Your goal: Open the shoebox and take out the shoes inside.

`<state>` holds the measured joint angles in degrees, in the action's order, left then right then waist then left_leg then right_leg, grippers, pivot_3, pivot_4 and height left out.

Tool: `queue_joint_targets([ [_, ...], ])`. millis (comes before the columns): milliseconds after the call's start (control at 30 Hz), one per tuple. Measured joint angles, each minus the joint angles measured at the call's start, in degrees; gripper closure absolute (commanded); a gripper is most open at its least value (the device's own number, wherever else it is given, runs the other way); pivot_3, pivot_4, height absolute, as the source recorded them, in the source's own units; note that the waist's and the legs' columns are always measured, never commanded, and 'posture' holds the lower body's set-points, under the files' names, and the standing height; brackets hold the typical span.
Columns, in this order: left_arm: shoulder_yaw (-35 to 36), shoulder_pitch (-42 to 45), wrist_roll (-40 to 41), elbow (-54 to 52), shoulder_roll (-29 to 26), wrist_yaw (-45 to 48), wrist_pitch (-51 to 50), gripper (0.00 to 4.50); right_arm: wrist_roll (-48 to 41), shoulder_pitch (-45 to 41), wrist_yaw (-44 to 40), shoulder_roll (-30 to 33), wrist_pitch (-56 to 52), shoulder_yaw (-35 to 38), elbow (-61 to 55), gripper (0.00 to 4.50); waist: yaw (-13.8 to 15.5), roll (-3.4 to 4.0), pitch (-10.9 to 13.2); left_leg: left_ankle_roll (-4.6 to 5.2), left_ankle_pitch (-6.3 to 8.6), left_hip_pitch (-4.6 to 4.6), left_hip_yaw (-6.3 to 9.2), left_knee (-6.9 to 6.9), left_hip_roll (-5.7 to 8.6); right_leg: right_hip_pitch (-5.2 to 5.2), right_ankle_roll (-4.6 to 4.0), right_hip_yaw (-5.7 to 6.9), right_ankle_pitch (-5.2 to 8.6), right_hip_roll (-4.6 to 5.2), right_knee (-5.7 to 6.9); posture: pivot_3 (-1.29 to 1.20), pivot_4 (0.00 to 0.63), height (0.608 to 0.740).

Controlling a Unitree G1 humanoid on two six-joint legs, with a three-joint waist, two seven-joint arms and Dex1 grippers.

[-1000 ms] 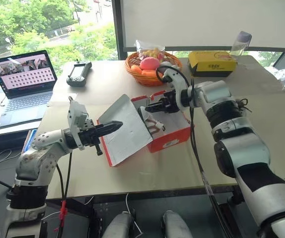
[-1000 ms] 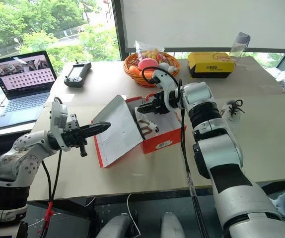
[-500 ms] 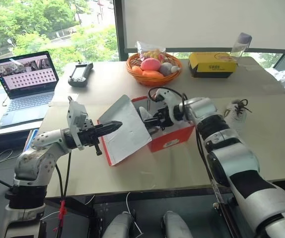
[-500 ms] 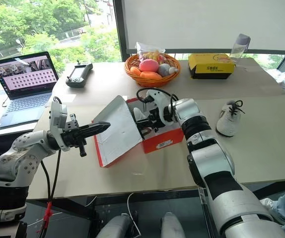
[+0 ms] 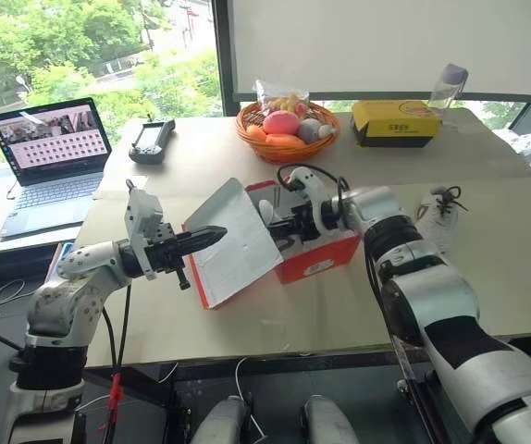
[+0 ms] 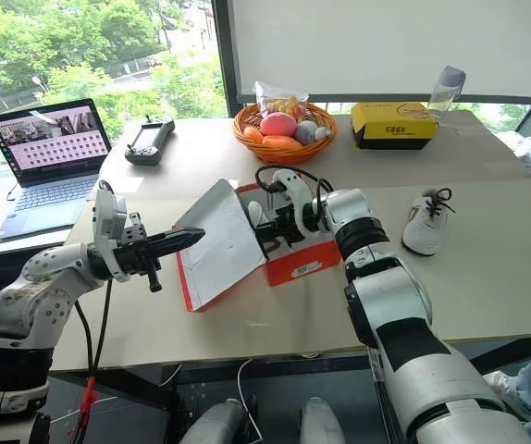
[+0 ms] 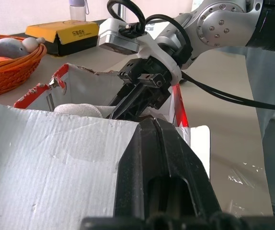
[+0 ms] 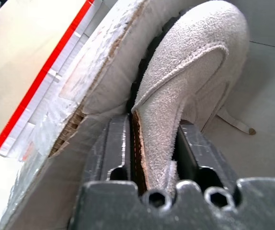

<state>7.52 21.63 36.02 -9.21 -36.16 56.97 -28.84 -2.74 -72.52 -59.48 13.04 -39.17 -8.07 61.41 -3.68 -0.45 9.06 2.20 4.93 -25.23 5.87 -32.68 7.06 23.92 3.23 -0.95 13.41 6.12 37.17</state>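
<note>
The red shoebox (image 6: 289,248) is sitting open near the middle of the counter (image 6: 247,319), its lid (image 6: 217,242) leaning back toward the robot's left with the pale inside facing up. The left claw (image 6: 184,240) is hovering over that lid, fingers shut tight with nothing between them.

The right claw (image 8: 152,143) is reaching down into the box and is pinching the edge of a pale grey shoe (image 8: 190,76) — the soft upper is sitting squeezed between the two black fingers (image 8: 116,148), narrow around the fabric. This shoe is lying inside the box, against the cardboard wall, its toe pointing away from the claw. In the left wrist view the same shoe (image 7: 77,110) is showing as a whitish hump just behind the lid's edge, with the right claw (image 7: 137,96) above it.

The second shoe (image 6: 426,222) is lying out on the counter, well to the right of the box, laces up.

Farther back a basket of fruit (image 6: 282,129) and a yellow box (image 6: 393,122) are standing near the window — a laptop (image 6: 51,153) and a black controller (image 6: 148,139) are resting off to the left.
</note>
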Motion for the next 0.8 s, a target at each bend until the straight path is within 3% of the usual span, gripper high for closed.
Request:
queue_joint_targets([
  [333,-0.33,0.22,-0.18,0.21,0.12,0.01,0.02,4.5,-3.07,-0.75,-0.42,4.25,-8.05,3.68,-2.45,3.84,0.79,0.05,0.1,0.0,-0.01,-0.37,0.0,0.0,0.03,0.34,-0.02,0.0,0.0,0.02,-0.02,0.0,0.15,0.732],
  [667,-1.0,0.25,-0.13,0.21,0.21,1.17,0.39,4.5,-9.46,-0.31,3.0,9.35,-21.14,9.33,-21.37,3.84,1.04,0.11,0.17,0.0,-0.01,-0.58,0.01,0.01,-0.01,0.34,-0.03,0.0,0.01,0.04,-0.01,0.0,0.15,0.732],
  [800,-0.61,2.05,1.12,0.22,2.77,0.26,0.59,4.5,-12.49,1.04,7.23,9.84,-26.01,13.46,-26.05,3.84,1.31,0.1,0.2,0.0,-0.01,-0.74,0.01,-0.04,0.02,0.39,0.0,0.05,-0.01,0.1,-0.04,0.0,0.15,0.732],
])
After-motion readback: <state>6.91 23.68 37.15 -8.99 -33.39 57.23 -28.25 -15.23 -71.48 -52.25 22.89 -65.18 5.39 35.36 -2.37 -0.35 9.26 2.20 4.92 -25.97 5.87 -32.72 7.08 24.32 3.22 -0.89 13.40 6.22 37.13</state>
